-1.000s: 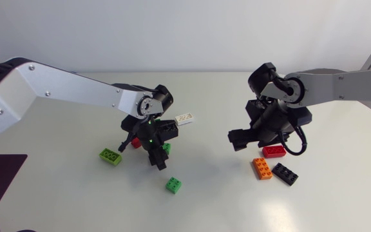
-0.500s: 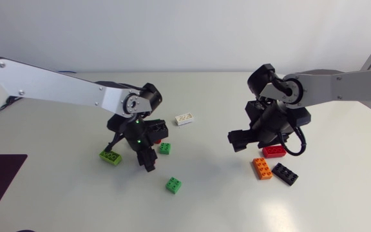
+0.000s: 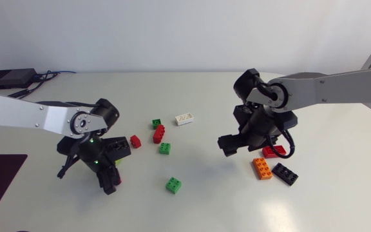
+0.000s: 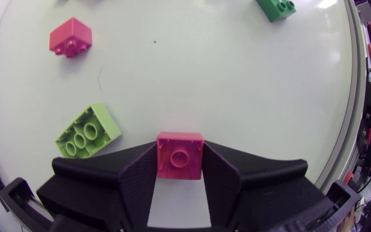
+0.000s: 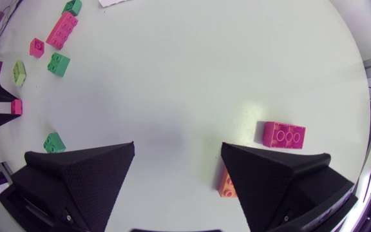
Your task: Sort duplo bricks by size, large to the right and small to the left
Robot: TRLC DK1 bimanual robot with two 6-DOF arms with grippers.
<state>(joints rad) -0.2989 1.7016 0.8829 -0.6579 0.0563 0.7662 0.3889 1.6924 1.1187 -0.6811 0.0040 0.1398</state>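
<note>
two claws: left gripper (image 4: 180,170) pinches a small red brick (image 4: 180,153); right gripper (image 5: 178,152) hangs spread wide near a large red brick (image 5: 283,135).

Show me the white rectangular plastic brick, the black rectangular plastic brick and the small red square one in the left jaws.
white rectangular plastic brick (image 3: 185,118), head view, top face.
black rectangular plastic brick (image 3: 285,174), head view, top middle.
small red square plastic brick (image 4: 180,156), left wrist view, round stud.
</note>
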